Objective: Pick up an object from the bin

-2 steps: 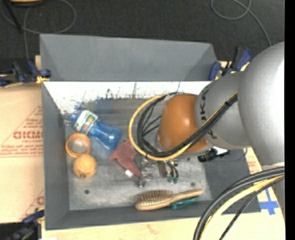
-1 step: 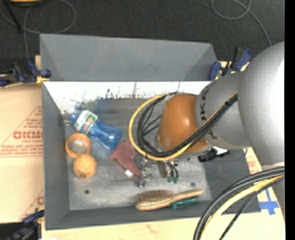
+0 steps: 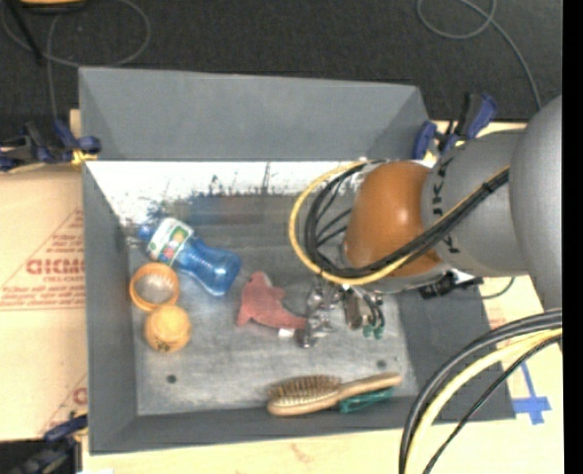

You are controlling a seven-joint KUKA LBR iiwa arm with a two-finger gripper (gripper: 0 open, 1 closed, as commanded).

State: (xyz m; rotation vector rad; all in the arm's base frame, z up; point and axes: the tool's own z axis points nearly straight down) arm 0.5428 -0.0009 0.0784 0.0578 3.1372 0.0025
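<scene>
**Reddish-pink lump at mid-bin, gripper just beside it**

Nearest the camera, by the front wall of the grey metal bin (image 3: 212,363), 1 wooden hairbrush (image 3: 306,395) lies flat with its bristles up and its handle pointing right. A small green piece (image 3: 369,400) lies against that handle; whether it is part of the brush cannot be told.

Further in, on the left, an orange ball (image 3: 166,329) rests on the floor. Touching its far side is an orange-rimmed round cup (image 3: 154,286), opening upward, greyish inside.

At the middle of the floor lies the reddish-pink lump (image 3: 260,302), irregular in outline and flat on the metal, apart from the 2 orange things to its left. The gripper (image 3: 316,326) is down at floor level just to the right of it, close against the lump's right edge. Whether it is wide or narrow cannot be told, and no thing shows in its grasp.

Behind the lump and to its left, a blue bottle (image 3: 198,263) lies on its side, its white-and-green end toward the back-left corner, its blue body near the cup.

Above the gripper hangs the arm's orange cover (image 3: 390,215), with yellow and black cables (image 3: 311,230) looped on its left, in front of the bin's back wall.
</scene>
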